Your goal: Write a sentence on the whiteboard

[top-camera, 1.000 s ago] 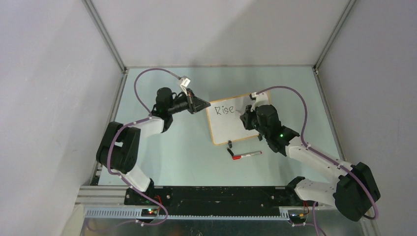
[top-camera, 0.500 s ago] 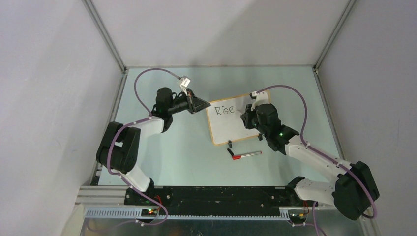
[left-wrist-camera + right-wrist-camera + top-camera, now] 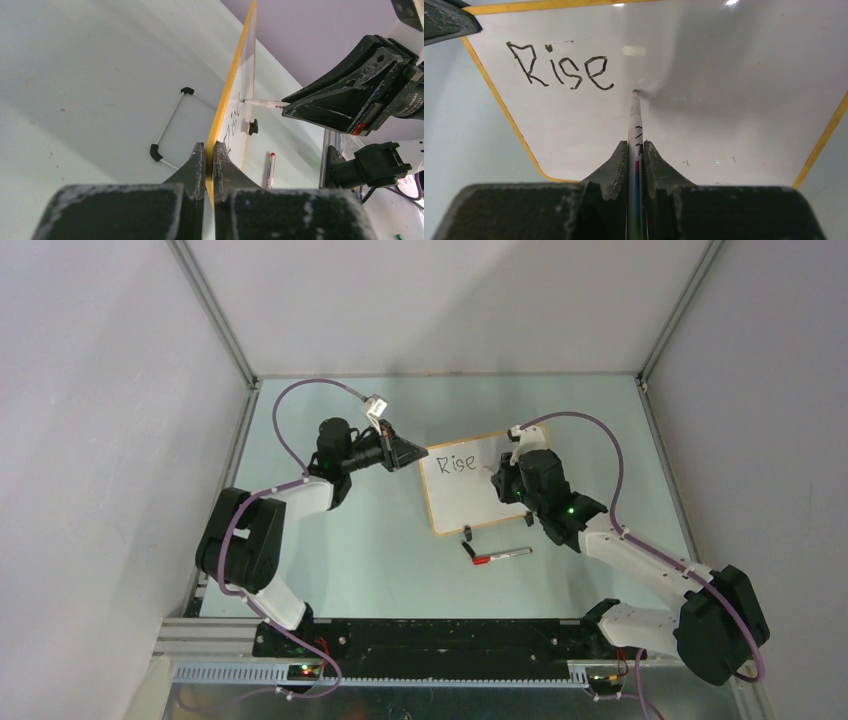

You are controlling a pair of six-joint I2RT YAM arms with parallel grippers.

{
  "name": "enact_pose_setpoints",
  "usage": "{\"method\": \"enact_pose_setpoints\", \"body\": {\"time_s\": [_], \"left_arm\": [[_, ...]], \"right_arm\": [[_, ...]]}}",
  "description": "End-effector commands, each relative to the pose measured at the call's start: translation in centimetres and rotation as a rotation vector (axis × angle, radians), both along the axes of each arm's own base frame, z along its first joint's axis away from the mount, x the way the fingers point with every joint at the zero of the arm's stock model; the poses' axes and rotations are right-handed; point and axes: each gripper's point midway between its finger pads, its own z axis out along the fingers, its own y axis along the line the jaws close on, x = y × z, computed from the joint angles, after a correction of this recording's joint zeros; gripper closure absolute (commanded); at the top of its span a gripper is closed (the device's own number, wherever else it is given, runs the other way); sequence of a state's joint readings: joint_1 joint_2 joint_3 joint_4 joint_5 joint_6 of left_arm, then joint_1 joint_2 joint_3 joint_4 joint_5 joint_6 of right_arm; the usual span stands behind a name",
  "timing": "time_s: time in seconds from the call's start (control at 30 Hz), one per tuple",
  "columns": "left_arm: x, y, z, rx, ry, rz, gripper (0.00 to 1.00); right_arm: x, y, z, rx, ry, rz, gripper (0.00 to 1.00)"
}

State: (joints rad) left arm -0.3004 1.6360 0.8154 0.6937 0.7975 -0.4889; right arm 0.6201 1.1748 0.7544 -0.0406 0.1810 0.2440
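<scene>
The board sits mid-counter, a little toward 1 o'clock from centre, its long side running from about 9 to 3. My left tool is clamped flat on the orange frame at the board's 10 o'clock corner. I judge that grip is there so the board will not slide or twist under the marker's push. My right tool, reaching in from 4 o'clock, is closed tight around the marker, gripped low on the barrel so the tip is stiff and in my sight. The tip seems to touch the white just at 4 o'clock of the last letter of "Rise", where a comma would go. Only that word is written, so most of the sentence lies ahead. A spare red-capped pen lies at the board's 6 o'clock, apart from it.
</scene>
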Motion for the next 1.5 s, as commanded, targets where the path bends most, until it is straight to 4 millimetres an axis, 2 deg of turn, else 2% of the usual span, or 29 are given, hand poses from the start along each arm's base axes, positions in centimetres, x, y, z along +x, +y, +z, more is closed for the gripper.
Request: {"method": "enact_pose_setpoints", "body": {"time_s": [0.0,0.17,0.53,1.47], "left_arm": [[0.9,0.9,1.3,0.006,-0.067,0.046,0.96],[0.8,0.9,1.3,0.006,-0.066,0.046,0.96],[0.8,0.8,1.3,0.005,-0.067,0.044,0.96],[0.6,0.9,1.6,0.003,-0.074,0.04,0.96]], "right_arm": [[0.8,-0.1,2.3,0.032,-0.041,-0.03,1.0],[0.6,0.0,2.4,0.036,-0.041,-0.023,1.0],[0.4,0.5,4.2,0.075,-0.082,0.008,1.0],[1.5,1.1,3.5,0.053,-0.062,0.01,1.0]]}}
